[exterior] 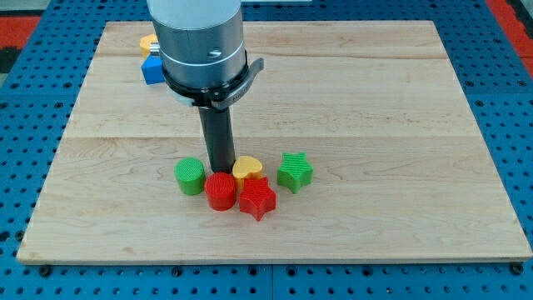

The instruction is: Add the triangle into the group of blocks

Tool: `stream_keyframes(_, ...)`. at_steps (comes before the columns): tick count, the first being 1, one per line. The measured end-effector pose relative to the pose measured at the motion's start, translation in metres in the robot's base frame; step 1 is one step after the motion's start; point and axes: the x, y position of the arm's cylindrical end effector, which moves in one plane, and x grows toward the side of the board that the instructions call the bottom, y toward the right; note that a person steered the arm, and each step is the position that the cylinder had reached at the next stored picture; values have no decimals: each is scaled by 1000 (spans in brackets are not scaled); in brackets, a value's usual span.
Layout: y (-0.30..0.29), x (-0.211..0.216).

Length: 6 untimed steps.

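Observation:
My tip [221, 171] stands just behind the red cylinder [221, 191], between the green cylinder [190, 176] and the yellow heart [247, 169]. A red star [257, 198] lies at the heart's lower right, touching the red cylinder. A green star [295, 172] sits a little to the right of the heart. These blocks form a group at the board's lower middle. At the view's top left, a blue block [151, 69] and a yellow block [148, 43] lie together, partly hidden by the arm's body. Their shapes cannot be made out. No block shows clearly as a triangle.
The wooden board [400, 125] rests on a blue pegboard surface [508, 100]. The arm's grey body [200, 42] covers the board's top middle.

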Motion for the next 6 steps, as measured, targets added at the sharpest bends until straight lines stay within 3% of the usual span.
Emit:
stream_keyframes(2,-3,-37)
stream_keyframes(3,-4,-94)
stream_keyframes(5,-6,-263)
stream_keyframes(6,-37,-300)
